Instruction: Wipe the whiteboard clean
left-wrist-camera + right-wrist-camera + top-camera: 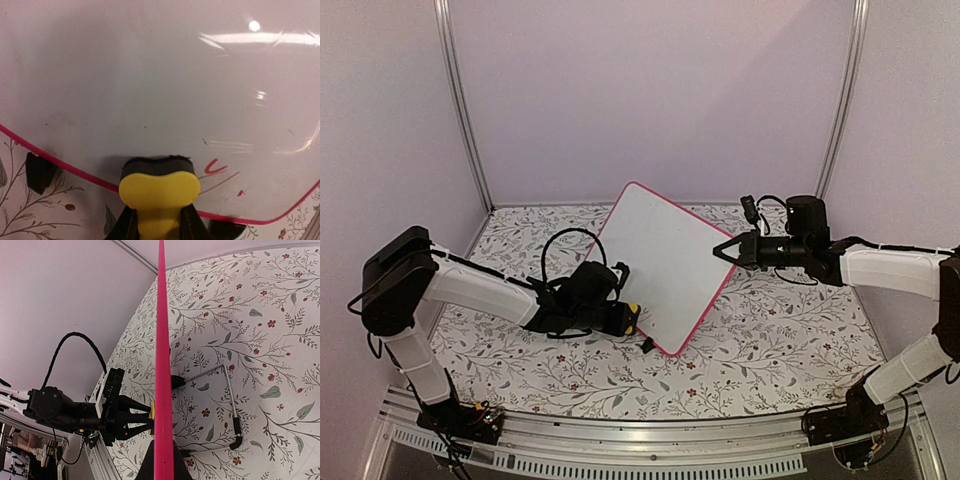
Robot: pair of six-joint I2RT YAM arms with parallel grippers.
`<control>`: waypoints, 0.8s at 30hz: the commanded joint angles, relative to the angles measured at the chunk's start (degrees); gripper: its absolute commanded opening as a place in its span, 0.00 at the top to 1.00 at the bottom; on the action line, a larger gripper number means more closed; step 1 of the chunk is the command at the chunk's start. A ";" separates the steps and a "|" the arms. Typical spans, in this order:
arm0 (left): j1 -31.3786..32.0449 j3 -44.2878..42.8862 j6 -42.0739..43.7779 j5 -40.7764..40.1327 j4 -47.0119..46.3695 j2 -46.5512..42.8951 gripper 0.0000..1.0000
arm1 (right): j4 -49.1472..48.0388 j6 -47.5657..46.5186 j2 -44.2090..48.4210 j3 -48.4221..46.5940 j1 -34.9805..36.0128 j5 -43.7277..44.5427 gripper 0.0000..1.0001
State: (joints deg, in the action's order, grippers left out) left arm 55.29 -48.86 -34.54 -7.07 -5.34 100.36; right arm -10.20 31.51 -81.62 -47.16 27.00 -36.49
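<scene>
The whiteboard (pixel 665 265) stands tilted on the floral table, glossy white inside a pink frame. My right gripper (pixel 728 250) is shut on its right edge, and the right wrist view shows that pink edge (pixel 162 365) running straight up from between my right gripper's (pixel 162 462) fingers. My left gripper (pixel 632 320) is shut on a yellow eraser (pixel 160 187), whose black felt presses against the whiteboard (pixel 150 75) near its lower frame. Small red marks (pixel 215 167) remain just right of the eraser. My left gripper (pixel 159 220) grips the eraser's handle from both sides.
Two black clip feet (pixel 39 172) (pixel 227 230) sit under the frame. A wire stand (pixel 230 390) lies on the floral cloth (pixel 790 330) behind the board. Metal posts (pixel 460 100) and pale walls enclose the back, and a rail (pixel 650 440) runs along the near edge.
</scene>
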 commanded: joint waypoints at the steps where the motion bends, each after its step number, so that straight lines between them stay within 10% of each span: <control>1: 1.40 2.27 -0.15 2.50 6.27 2.14 1.00 | -7.02 -0.73 -0.36 -0.66 0.78 -2.90 1.00; 24: 2.42 -0.77 3.29 0.61 6.28 -1.61 1.00 | -7.03 -0.56 -0.59 -0.39 0.77 -3.24 1.00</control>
State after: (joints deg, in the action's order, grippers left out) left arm 56.53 -47.46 -33.45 -6.81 -1.63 99.07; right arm -10.72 31.35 -81.84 -47.16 27.00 -36.99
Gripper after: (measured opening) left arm 0.214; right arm 0.029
